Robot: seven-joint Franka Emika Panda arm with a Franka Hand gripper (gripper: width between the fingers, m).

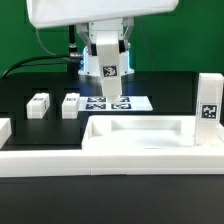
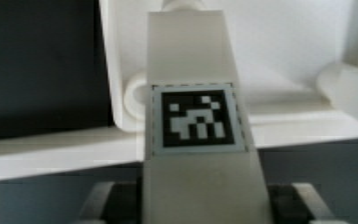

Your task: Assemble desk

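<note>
**Aloft, one desk leg hangs in my gripper**

Seen from my remote station, the gripper (image 1: 106, 58) is clamped on the upper part of a square white leg (image 1: 115, 90). The leg hangs close to upright above the desk top, its lower end tipped slightly toward the exterior view's right. The arm reaches down from above, wrist aimed at the table.

I judge the leg to be light, rigid plastic with smooth faces that could slip. Two flat opposite sides near one end give the surest hold, and the wrist view shows the jaws flanking it that way.

The tray-like desk top (image 1: 140, 124) lies nearer the camera than the marker board. Two loose legs (image 1: 40, 105) rest toward the exterior view's left, and an upright leg (image 1: 208, 100) stands at its right.
</note>
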